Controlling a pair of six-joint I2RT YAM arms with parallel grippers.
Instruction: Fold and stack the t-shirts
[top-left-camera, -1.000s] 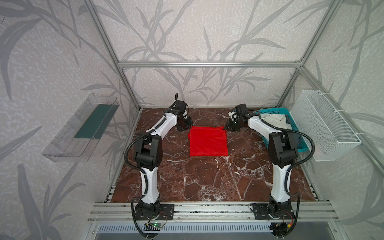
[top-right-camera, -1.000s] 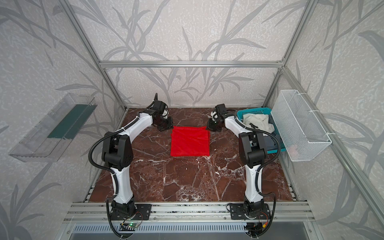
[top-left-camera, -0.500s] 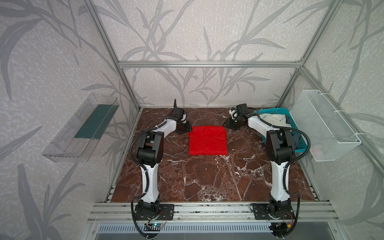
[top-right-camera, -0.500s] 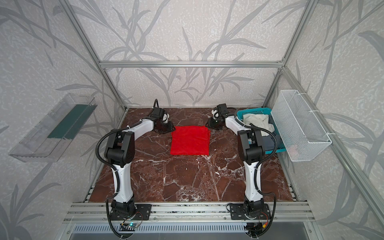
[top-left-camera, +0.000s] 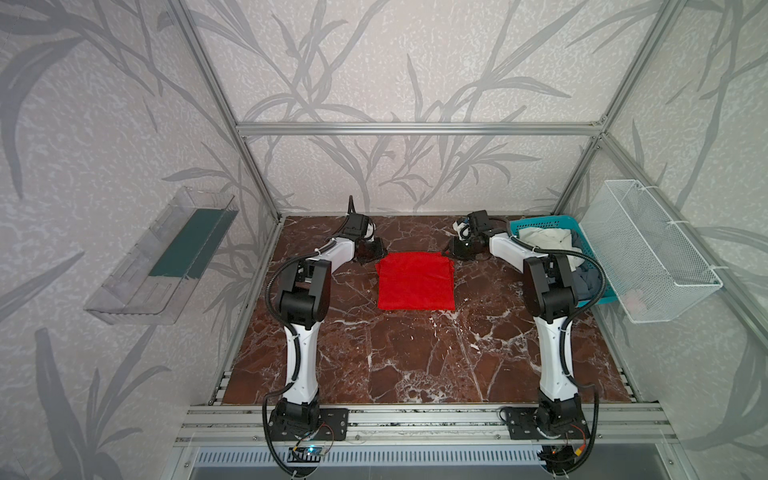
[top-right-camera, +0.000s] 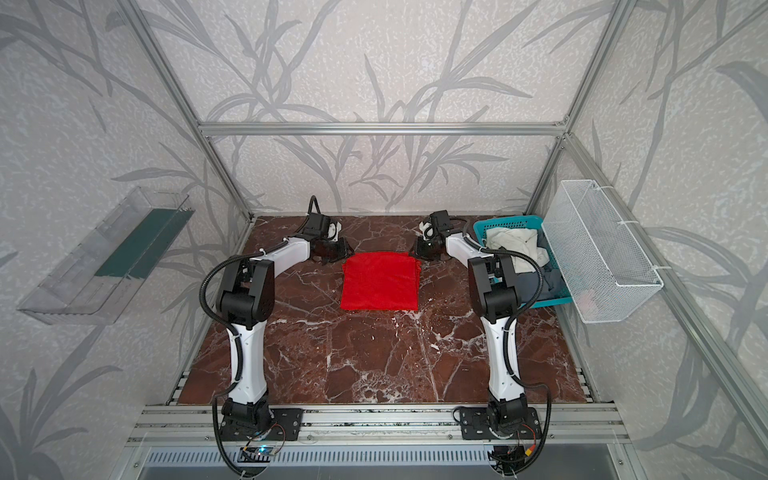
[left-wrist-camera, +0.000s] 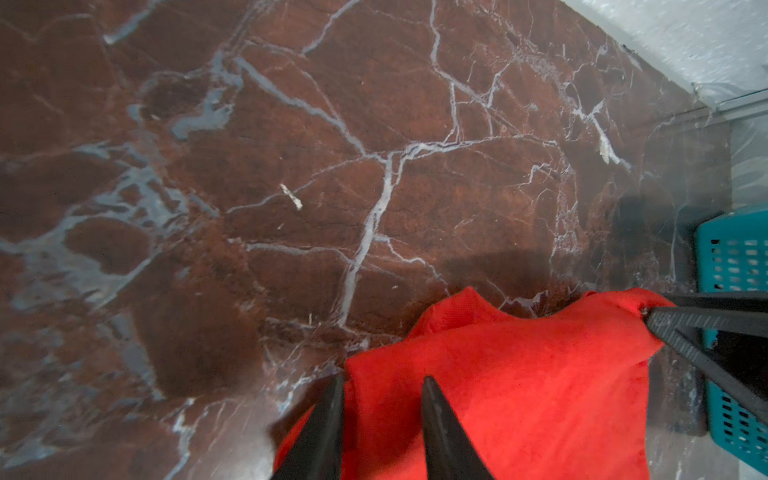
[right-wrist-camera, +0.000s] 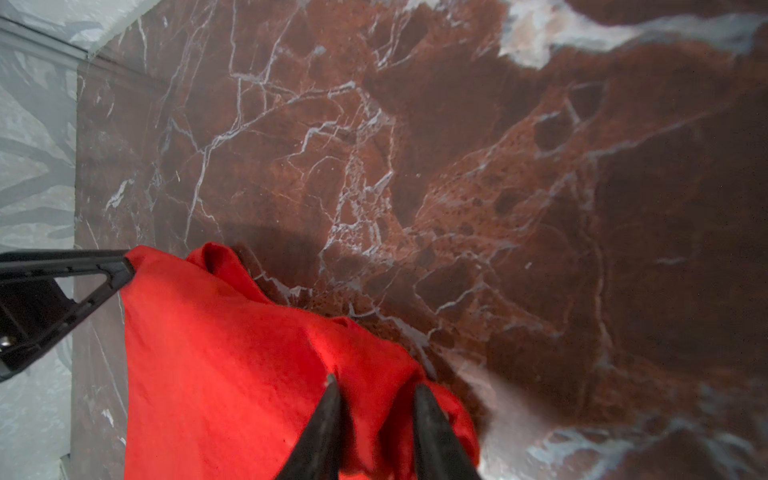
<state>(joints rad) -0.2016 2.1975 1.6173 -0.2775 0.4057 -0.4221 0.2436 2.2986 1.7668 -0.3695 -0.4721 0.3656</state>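
Jaws partly open at cloth: left gripper (left-wrist-camera: 382, 386) and right gripper (right-wrist-camera: 374, 386) each close in on a far corner of the red t-shirt (top-left-camera: 415, 282). The corners are tented up; the rest lies flat as a folded square mid-table (top-left-camera: 415, 365). White t-shirt (top-left-camera: 544, 239) and grey-blue t-shirt (top-left-camera: 582, 284) are heaped in the teal basket (top-left-camera: 540, 223). Likely best: lift both corners level, keep the edge taut, match edges. Both arms reach far back, forearms low, wrists angled inward.
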